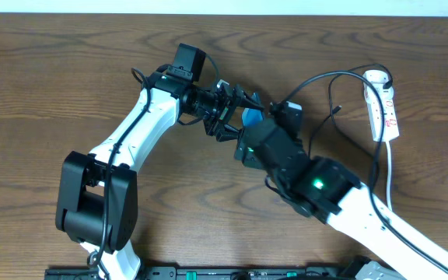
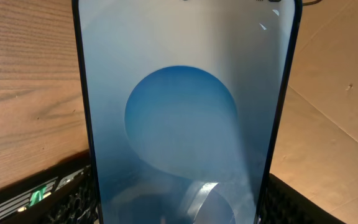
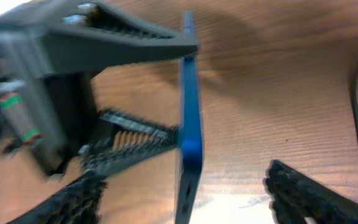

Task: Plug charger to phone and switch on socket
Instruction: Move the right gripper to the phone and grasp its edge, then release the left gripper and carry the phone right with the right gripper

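Soft, even light is falling on the brown table in the overhead view, and the arms are casting only faint shadows. The phone screen is glowing blue, with pale glare washing over its top. The right wrist view is looking blurry and smeared all over.

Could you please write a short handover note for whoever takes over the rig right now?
Left gripper: shut on the slim dark-framed smartphone with blue oval wallpaper, held between the two arms.
Right gripper: open, fingers on either side of the phone's edge, not gripping it.
Long thin black charger cable: loose on the wooden table, running toward the white elongated power strip at the right; its tip is not clear.
Done: phone is in hand.
Left: grasp the connector, plug it into the phone, switch the strip on. The switch state cannot be read.
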